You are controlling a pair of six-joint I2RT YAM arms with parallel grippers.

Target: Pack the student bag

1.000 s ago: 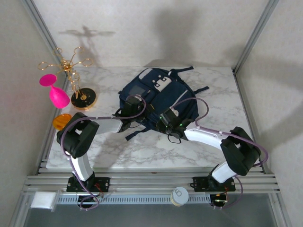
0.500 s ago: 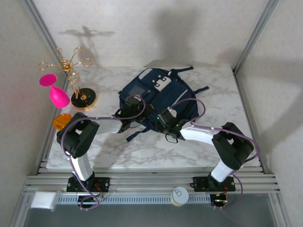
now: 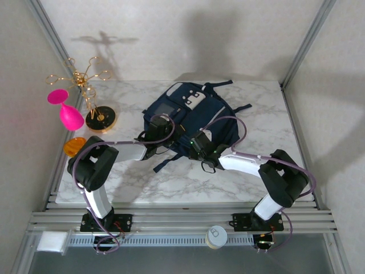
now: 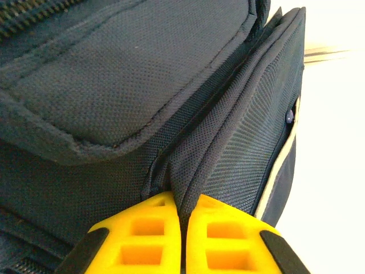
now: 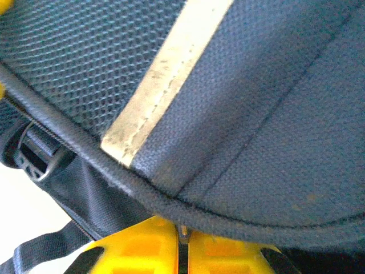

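Observation:
The student bag (image 3: 197, 111), navy blue with pale patches, lies flat in the middle of the marble table (image 3: 171, 180). At its near left edge my left gripper (image 3: 170, 136) is shut. In the left wrist view its yellow fingers (image 4: 142, 234) pinch a fold of the bag's navy fabric (image 4: 188, 171), with the left gripper (image 4: 183, 214) fully closed on it. My right gripper (image 3: 191, 139) is at the bag's near edge beside the left one. The right gripper (image 5: 182, 237) is closing on a small tab under the bag's piped rim (image 5: 171, 202), just below a light stripe (image 5: 165, 74).
A gold wire stand (image 3: 91, 94) on a round base, a pink glass (image 3: 69, 116) and an orange disc (image 3: 74, 146) sit at the table's left edge. A white cylinder (image 3: 215, 236) rests on the front rail. One loose dark strap trails toward the arms.
My right gripper has nearly closed from partly open and moved slightly left against the bag's edge. The left gripper has kept its pinch in place.

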